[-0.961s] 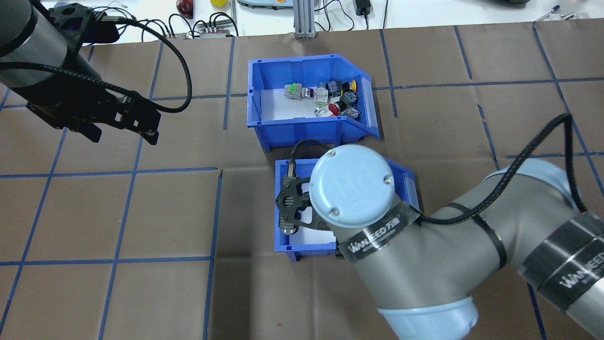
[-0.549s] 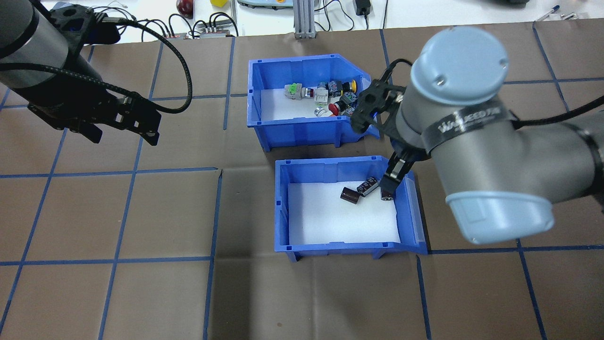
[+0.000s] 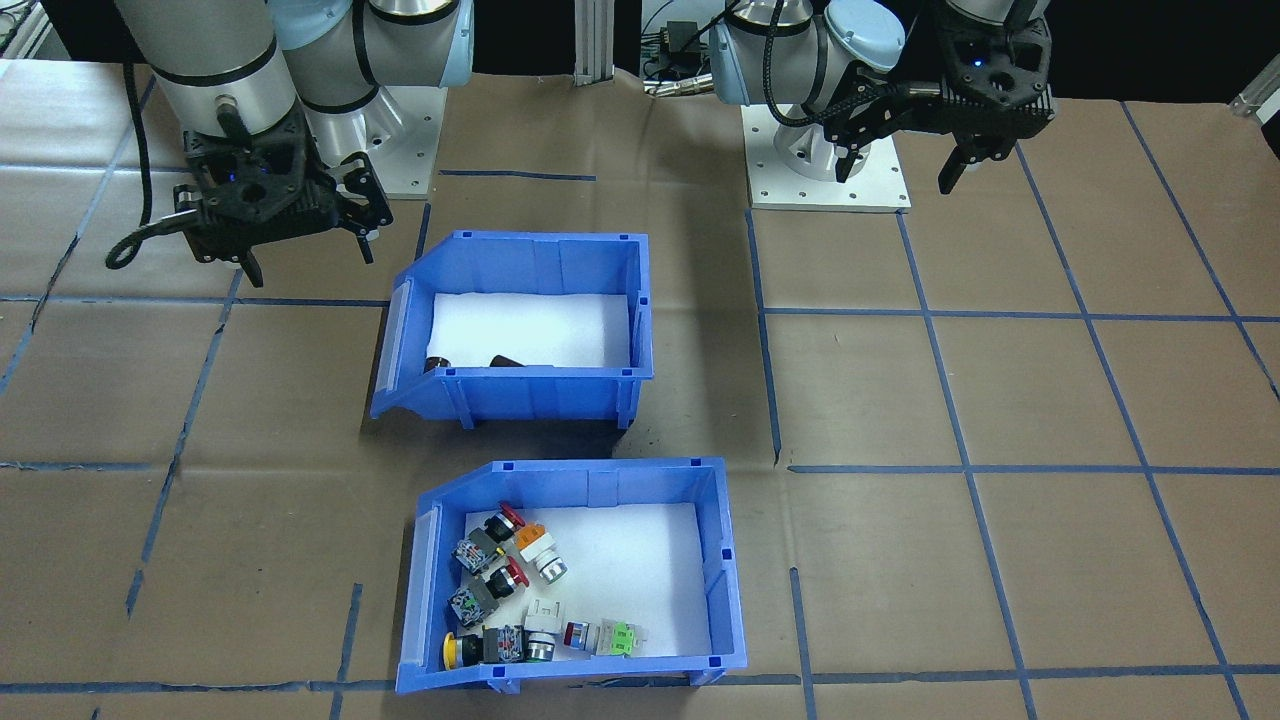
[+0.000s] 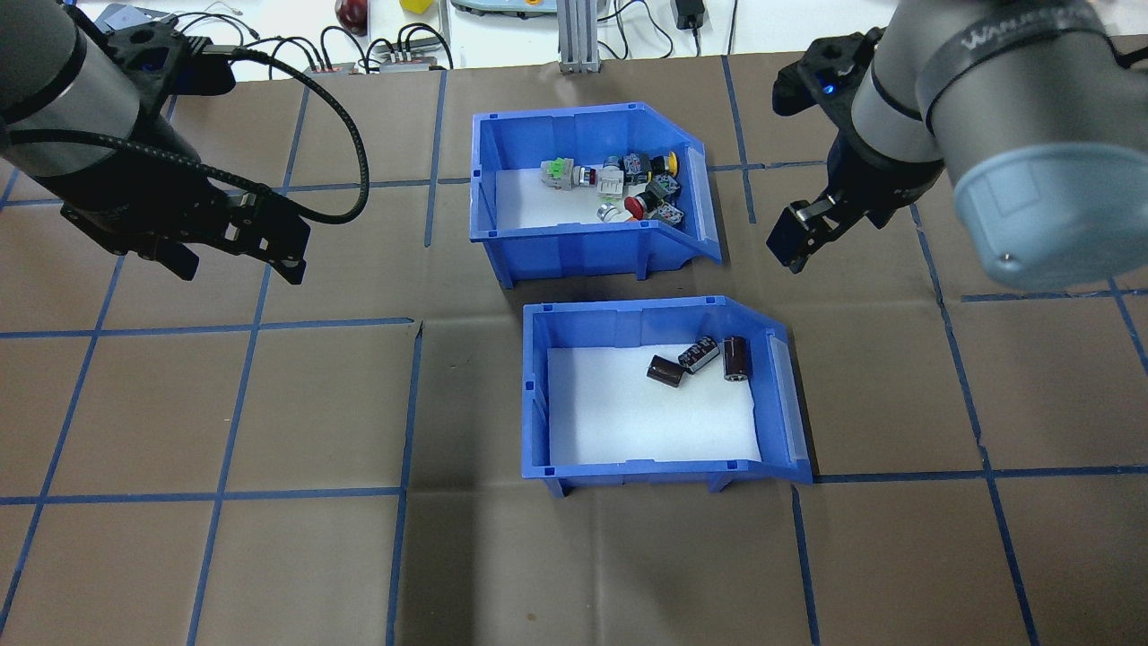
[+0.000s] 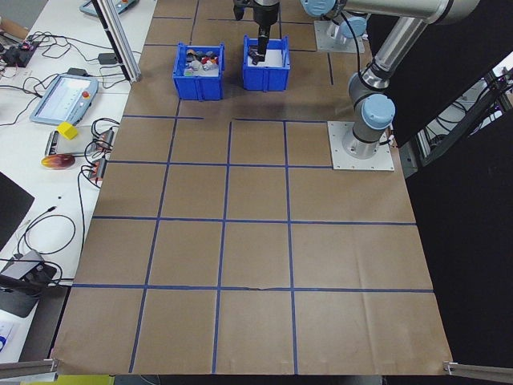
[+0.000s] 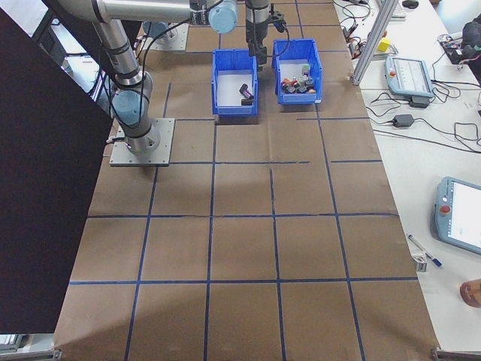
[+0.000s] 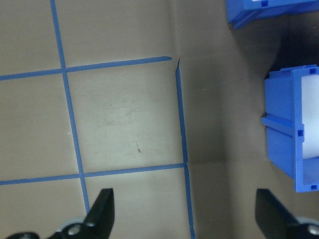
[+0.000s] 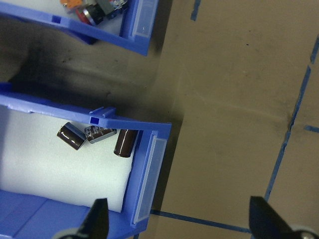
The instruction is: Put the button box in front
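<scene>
Robot lab – taped-grid table (image 6: 240,226), teach pendants (image 6: 409,75) (cabled), bench clutter

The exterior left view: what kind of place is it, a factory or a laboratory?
Most likely a robotics laboratory. A paper-covered table is taped into a blue grid, a teach pendant and loose cables lie on a side bench, and the left arm is bolted to a plate.
</scene>
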